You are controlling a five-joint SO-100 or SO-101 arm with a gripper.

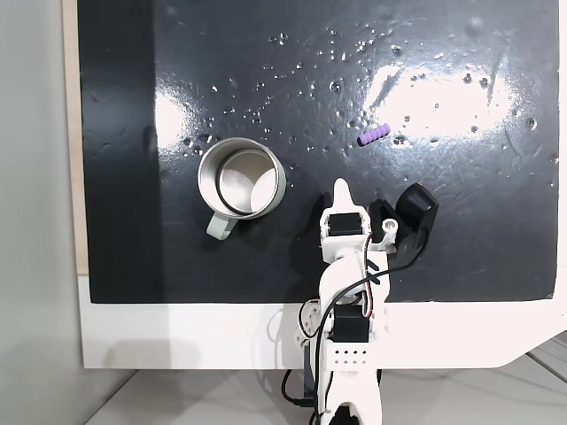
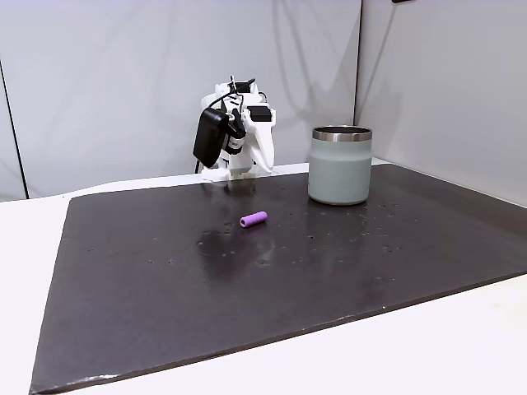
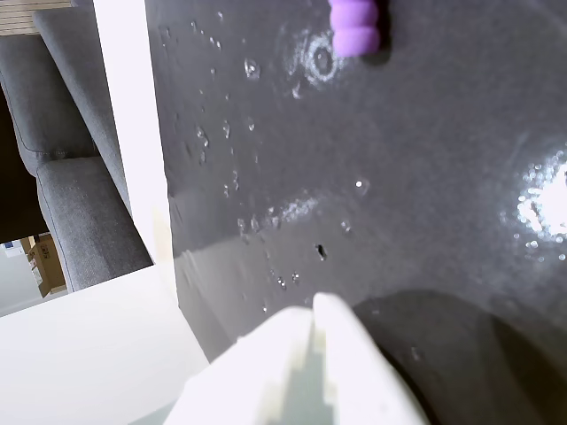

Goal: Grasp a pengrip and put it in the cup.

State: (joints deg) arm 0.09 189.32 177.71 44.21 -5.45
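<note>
The purple ribbed pengrip (image 1: 373,135) lies on the black mat, also seen in the other fixed view (image 2: 254,219) and at the top edge of the wrist view (image 3: 356,28). The steel cup (image 1: 241,180) stands upright with its handle toward the mat's near edge; from the side its pale grey-green wall (image 2: 340,164) shows. My gripper (image 1: 341,189) is folded back near the arm's base, between cup and pengrip, well short of both. Its white fingers (image 3: 312,329) are pressed together, shut on nothing.
The black mat (image 1: 443,248) is glossy, with scattered droplets and glare patches. A white table border (image 1: 177,336) lies along its near edge. The arm's base and black cables (image 1: 350,354) sit there. Grey walls (image 2: 123,74) stand behind the arm.
</note>
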